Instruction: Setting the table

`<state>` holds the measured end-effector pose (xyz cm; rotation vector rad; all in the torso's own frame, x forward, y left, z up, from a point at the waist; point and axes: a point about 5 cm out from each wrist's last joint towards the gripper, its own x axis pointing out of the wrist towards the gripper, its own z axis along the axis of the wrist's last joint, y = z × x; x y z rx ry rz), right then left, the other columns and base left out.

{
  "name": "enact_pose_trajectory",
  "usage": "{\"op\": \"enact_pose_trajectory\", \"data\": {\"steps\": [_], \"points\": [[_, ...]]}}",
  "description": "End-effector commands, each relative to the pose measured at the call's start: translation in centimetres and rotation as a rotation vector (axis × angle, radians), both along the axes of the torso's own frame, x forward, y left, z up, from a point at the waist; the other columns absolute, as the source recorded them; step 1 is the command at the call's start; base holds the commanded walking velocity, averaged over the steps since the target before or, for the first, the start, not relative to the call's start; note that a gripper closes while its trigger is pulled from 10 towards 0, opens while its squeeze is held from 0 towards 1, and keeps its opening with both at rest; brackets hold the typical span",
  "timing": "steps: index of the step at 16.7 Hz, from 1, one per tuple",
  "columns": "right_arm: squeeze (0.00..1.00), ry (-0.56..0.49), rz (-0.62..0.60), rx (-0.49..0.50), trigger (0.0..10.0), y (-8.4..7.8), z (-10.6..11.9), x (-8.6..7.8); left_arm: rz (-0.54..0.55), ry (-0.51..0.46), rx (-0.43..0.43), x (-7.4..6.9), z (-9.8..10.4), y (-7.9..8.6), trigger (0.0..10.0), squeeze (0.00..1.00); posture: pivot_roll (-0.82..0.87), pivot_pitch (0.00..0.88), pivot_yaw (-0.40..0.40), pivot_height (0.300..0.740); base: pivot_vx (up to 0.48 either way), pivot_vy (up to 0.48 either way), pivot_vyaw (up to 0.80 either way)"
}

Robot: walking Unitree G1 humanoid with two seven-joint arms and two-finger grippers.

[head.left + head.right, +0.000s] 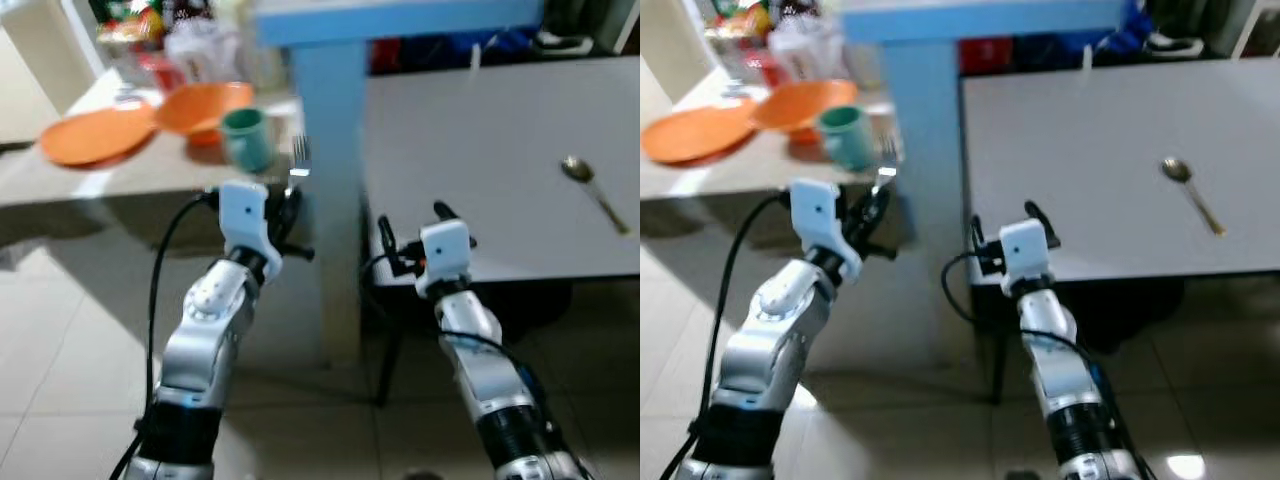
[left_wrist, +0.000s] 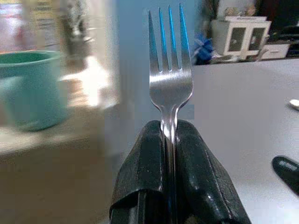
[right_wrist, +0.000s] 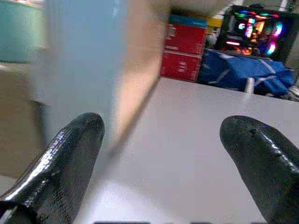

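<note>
Pale tiled floor (image 1: 60,330) runs under both arms, and nearest the robot the left gripper (image 2: 170,140) is clamped on a fork (image 2: 170,81) held tines-up beside the blue post (image 1: 335,150) — the right gripper (image 3: 163,158), its fingers wide apart, hovers at the near left corner of the grey bench (image 1: 480,150). Farther out, a spoon (image 1: 595,190) lies on that bench toward its right side, while the beige bench (image 1: 120,170) on the left carries a teal cup (image 1: 247,137), an orange bowl (image 1: 200,105) and an orange plate (image 1: 95,135).
</note>
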<state>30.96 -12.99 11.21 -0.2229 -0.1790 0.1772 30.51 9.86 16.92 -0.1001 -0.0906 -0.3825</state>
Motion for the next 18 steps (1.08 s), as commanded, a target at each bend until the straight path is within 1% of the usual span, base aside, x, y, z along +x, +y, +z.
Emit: {"op": "enact_pose_trajectory", "data": {"steps": [1, 3, 5, 9, 12, 15, 18], "points": [[0.0, -0.004, -0.007, 0.001, 10.0, -0.32, 0.1, 0.07, -0.037, -0.016, 0.005, -0.06, 0.49, -1.01, 0.0, 0.0, -0.18, 0.0, 0.114, 0.731, 0.266, -0.398, 0.0], [0.0, -0.005, -0.006, -0.002, 10.0, -0.29, 0.11, 0.1, -0.066, -0.027, -0.006, -0.38, 0.66, -1.42, 0.0, 0.0, -0.18, 0.0, 0.115, 0.731, 0.0, -0.435, 0.0], [0.0, -0.004, -0.007, -0.002, 10.0, -0.28, 0.08, 0.12, -0.074, -0.036, -0.01, -0.55, 0.82, -1.6, 0.0, 0.0, -0.18, 0.0, 0.115, 0.731, 0.0, -0.446, 0.0], [0.0, -0.008, -0.004, -0.001, 10.0, -0.09, 0.13, 0.19, -0.061, -0.044, 0.015, -0.16, 0.91, -1.68, 0.0, 0.0, -0.18, 0.0, 0.118, 0.731, 0.0, -0.446, 0.0], [0.0, -0.006, -0.001, -0.004, 10.0, -0.02, 0.11, 0.3, -0.079, -0.057, 0.009, -0.47, 1.17, -1.66, 0.0, 0.0, -0.18, 0.0, 0.117, 0.731, 0.0, -0.446, 0.0], [0.0, -0.004, -0.001, -0.005, 10.0, 0.0, 0.09, 0.34, -0.079, -0.06, 0.004, -0.47, 1.28, -1.71, 0.0, 0.0, -0.18, 0.0, 0.115, 0.731, 0.0, -0.446, 0.0], [0.0, -0.008, 0.003, -0.006, 10.0, 0.12, 0.14, 0.39, -0.044, -0.053, 0.015, 0.15, 1.09, -1.17, 0.0, 0.0, -0.18, 0.0, 0.115, 0.731, 0.0, -0.431, 0.0]]}}
